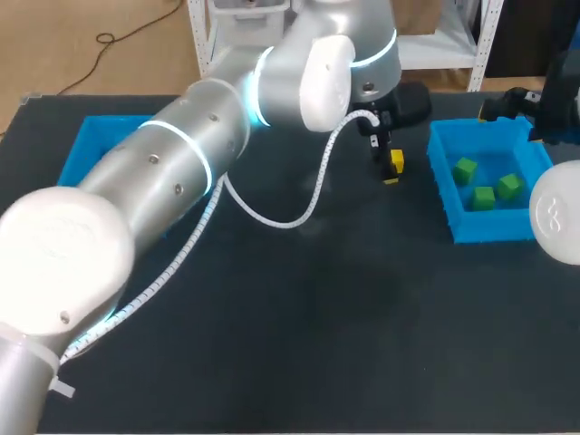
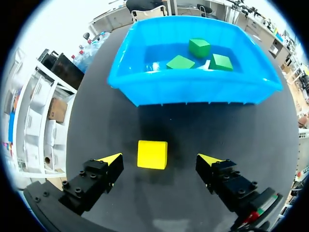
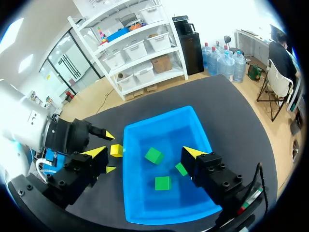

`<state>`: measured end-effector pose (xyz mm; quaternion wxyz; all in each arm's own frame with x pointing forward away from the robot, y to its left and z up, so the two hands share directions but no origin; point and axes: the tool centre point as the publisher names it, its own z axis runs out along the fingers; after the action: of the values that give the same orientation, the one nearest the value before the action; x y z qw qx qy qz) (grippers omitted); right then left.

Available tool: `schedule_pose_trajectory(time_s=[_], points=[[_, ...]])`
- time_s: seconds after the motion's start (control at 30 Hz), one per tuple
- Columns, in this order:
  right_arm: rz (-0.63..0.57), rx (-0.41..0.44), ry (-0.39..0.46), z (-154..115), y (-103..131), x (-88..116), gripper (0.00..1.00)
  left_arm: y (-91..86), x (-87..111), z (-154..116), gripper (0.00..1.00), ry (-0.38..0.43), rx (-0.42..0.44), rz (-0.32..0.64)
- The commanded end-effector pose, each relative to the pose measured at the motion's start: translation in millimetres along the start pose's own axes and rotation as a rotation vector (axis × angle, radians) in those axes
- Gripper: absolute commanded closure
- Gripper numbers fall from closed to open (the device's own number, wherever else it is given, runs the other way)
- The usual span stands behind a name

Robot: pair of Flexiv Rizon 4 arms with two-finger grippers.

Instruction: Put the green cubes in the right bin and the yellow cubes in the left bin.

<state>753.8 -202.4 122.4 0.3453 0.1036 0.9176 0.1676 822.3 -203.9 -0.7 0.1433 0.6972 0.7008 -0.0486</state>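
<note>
A yellow cube lies on the dark table between the open fingers of my left gripper, touched by neither finger. In the head view that gripper stands over the cube, just left of the right blue bin. Three green cubes lie inside the bin. My right gripper hangs open and empty above the bin and its green cubes. The yellow cube shows beside the bin.
The left blue bin sits at the far left of the table, mostly hidden behind my left arm, which stretches across the table. A white cable loops from that arm over the middle.
</note>
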Motion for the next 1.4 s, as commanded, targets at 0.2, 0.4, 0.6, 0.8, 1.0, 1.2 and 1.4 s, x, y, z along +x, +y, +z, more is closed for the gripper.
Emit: schedule_pose_trajectory(time_s=[0.2, 0.4, 0.6, 0.8, 1.0, 1.2, 1.4], points=[[0.0, 0.004, 0.001, -1, 1, 0, 0.0, 15.5, -14.4, 16, 0.0, 0.048, 0.038, -0.002], [0.0, 0.004, 0.001, -1, 1, 0, 0.0, 15.5, -12.4, 25, 1.0, 0.091, 0.007, -0.014], [0.0, 0.004, 0.001, -1, 1, 0, 0.0, 15.1, -8.8, 28, 1.0, 0.096, -0.014, -0.055], [0.0, 0.004, 0.001, -1, 1, 0, 0.0, 18.3, -1.8, 17, 1.0, 0.07, -0.07, -0.106], [0.0, 0.004, 0.001, -1, 1, 0, 0.0, 10.0, 13.3, -32, 1.0, 0.013, -0.127, -0.182], [0.0, 0.004, 0.001, -1, 1, 0, 0.0, 0.3, 60.2, -119, 1.0, -0.007, -0.209, -0.406], [0.0, 0.004, 0.001, -1, 1, 0, 0.0, 2.6, 139.5, -201, 1.0, -0.038, -0.331, -0.623]])
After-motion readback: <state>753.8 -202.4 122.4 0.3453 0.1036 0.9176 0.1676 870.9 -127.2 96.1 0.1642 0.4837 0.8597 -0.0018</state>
